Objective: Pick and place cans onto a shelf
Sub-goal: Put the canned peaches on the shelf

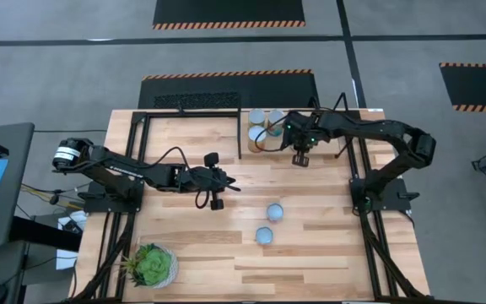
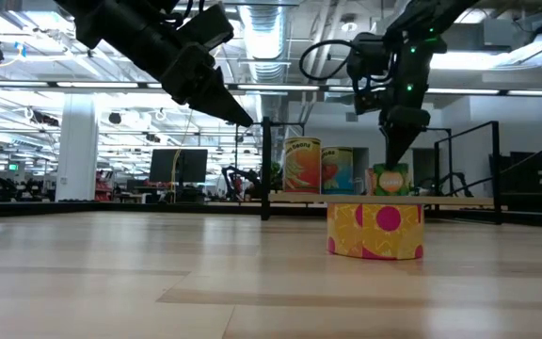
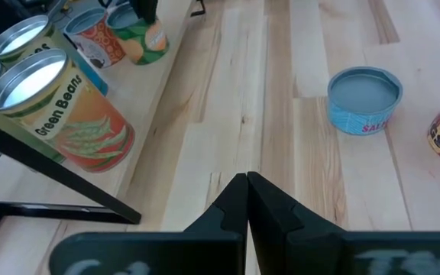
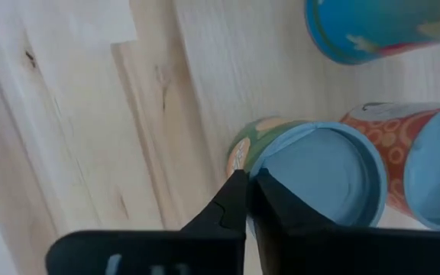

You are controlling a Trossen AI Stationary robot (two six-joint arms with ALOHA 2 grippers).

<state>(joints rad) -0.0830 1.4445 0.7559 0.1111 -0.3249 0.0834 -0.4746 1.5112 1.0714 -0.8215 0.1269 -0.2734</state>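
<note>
The shelf (image 1: 251,152) is a pale board in black rods at the table's far middle. Several cans (image 1: 260,127) stand on it, among them an orange "Green Beans" can (image 3: 59,107). My right gripper (image 1: 300,159) points down on a small green can (image 2: 390,179) near the shelf's middle and is shut on it. Two more cans, one blue-labelled (image 3: 363,99) and one yellow and pink (image 2: 374,229), stand on the tabletop (image 1: 274,211) (image 1: 264,236). My left gripper (image 1: 218,201) is shut and empty, above the table to the left of them. My right gripper holds the green can by the rim of its top (image 4: 252,162), on the side away from the other cans. One finger is on the outer wall and one inside the rim, as far as the wrist view shows. The fingers come from above. The can stands upright.
A potted plant (image 1: 152,266) stands at the table's near left corner. Black frame rods run along the table's left and right sides. Bare wood lies between the shelf and the two loose cans.
</note>
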